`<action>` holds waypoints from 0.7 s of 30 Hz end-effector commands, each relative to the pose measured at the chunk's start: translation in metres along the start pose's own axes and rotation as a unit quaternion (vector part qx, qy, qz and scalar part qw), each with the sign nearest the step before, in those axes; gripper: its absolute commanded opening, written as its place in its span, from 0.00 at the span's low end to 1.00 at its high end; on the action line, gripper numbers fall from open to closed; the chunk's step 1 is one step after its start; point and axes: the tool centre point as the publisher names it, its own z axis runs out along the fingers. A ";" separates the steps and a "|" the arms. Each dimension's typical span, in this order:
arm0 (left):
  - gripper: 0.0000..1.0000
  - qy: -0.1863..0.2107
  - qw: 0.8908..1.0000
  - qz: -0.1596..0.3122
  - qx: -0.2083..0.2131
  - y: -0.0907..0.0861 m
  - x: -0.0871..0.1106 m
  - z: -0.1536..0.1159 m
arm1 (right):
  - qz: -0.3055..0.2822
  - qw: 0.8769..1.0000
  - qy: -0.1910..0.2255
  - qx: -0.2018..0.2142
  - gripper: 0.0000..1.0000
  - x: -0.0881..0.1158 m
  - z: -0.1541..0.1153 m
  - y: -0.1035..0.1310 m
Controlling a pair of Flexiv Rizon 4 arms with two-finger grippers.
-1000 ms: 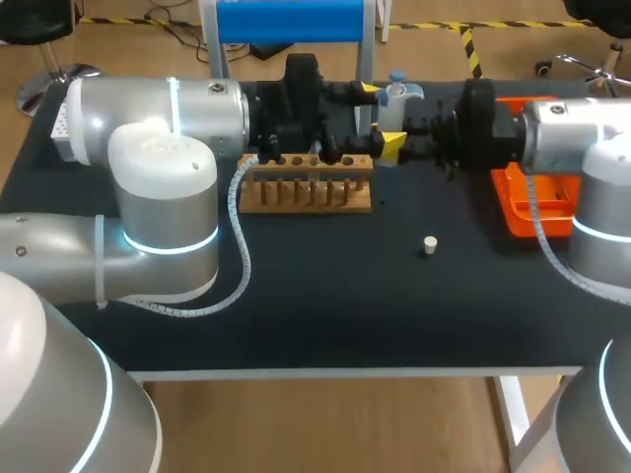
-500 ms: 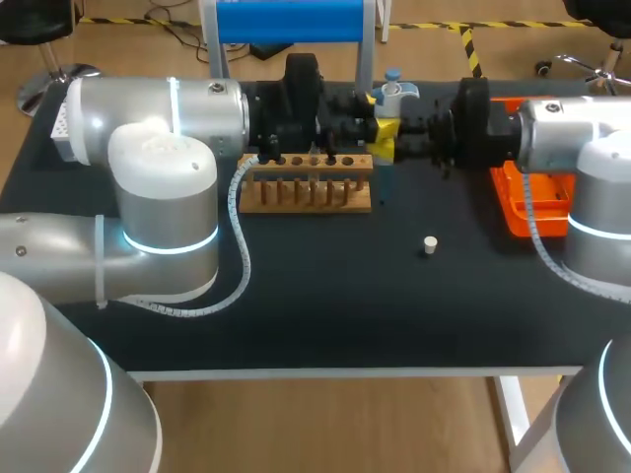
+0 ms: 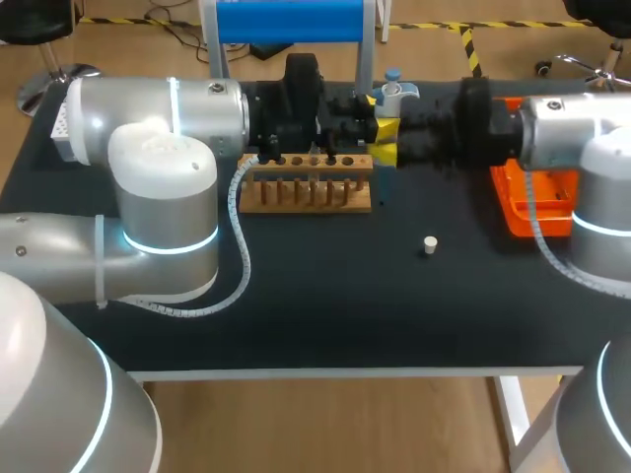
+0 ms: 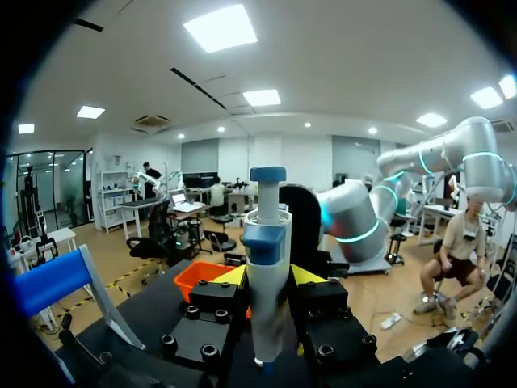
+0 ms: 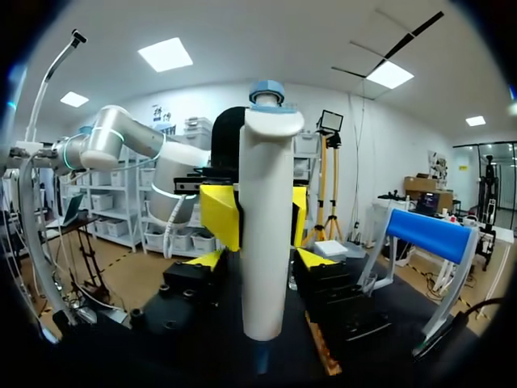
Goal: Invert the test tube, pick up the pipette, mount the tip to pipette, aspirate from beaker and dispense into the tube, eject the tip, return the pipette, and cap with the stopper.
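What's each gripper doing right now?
Left gripper: closed on the pipette.
Right gripper: open, fingers either side of the pipette, not touching it.

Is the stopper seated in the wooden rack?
No, the stopper lies on the table, apart from the wooden rack.

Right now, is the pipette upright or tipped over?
Upright: the pipette stands vertical between the left gripper's fingers, blue end uppermost.

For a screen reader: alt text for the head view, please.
The left gripper and right gripper meet at the pipette behind the wooden rack. A white stopper lies on the table; an orange tray sits at right.
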 end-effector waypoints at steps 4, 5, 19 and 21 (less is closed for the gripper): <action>0.00 0.001 1.000 0.000 -0.001 -0.001 0.000 0.001 | -0.003 1.000 0.012 0.006 1.00 -0.002 -0.057 0.003; 0.00 0.001 1.000 0.000 -0.001 -0.001 0.000 0.001 | -0.004 1.000 0.009 0.008 1.00 -0.004 -0.065 0.003; 0.00 0.001 1.000 0.000 -0.001 -0.001 0.000 0.001 | -0.018 0.996 -0.069 0.047 1.00 -0.090 -0.113 0.007; 0.00 0.001 1.000 0.000 -0.001 -0.001 0.000 0.001 | -0.024 0.995 -0.078 0.054 1.00 -0.114 -0.104 0.013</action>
